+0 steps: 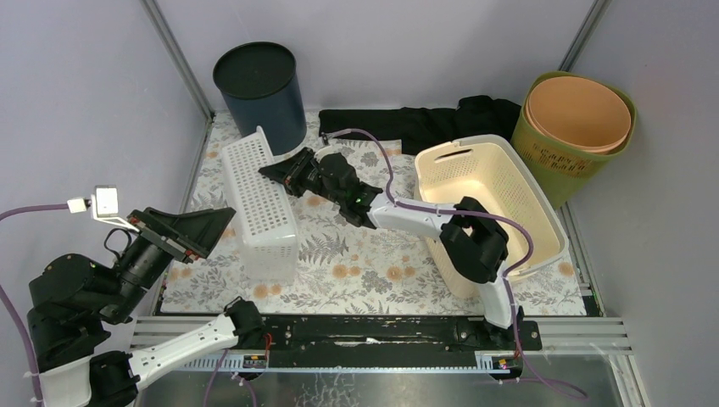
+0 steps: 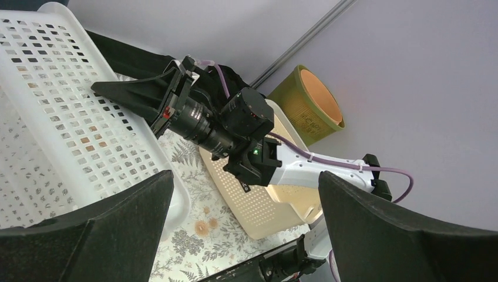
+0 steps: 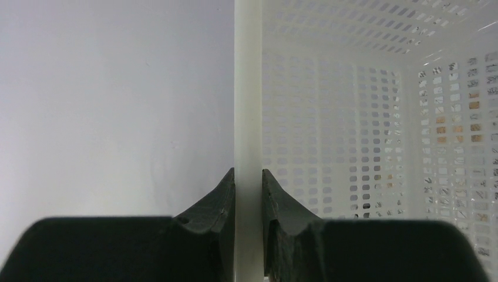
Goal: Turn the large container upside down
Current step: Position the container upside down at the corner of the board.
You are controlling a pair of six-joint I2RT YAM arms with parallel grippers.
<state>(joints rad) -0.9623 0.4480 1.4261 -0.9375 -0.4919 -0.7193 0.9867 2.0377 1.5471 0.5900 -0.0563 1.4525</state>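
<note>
White perforated plastic basket [image 1: 263,199], which I am taking for the large container, is standing tilted up on edge on the floral tabletop [image 1: 356,263]. It is sitting well to the left of the cream laundry basket [image 1: 458,146], and neither fully upright nor fully over. By my reading the flip is partway along.

Right hand [image 1: 271,172] is reaching leftward from beside the cream basket and clamping the white basket's rim. The wrist view is showing one finger on each side of the rim strip, pinched tight.

Left hand [image 1: 216,227] is hovering spread wide on the far side of the white basket from the cream one, touching nothing.

Basket is looking light and thin-walled, and is likely flexing under a pinch. The smooth plastic may be prone to slipping. The thicker rim is looking like the sound hold, since the mesh walls would probably bow.
</note>
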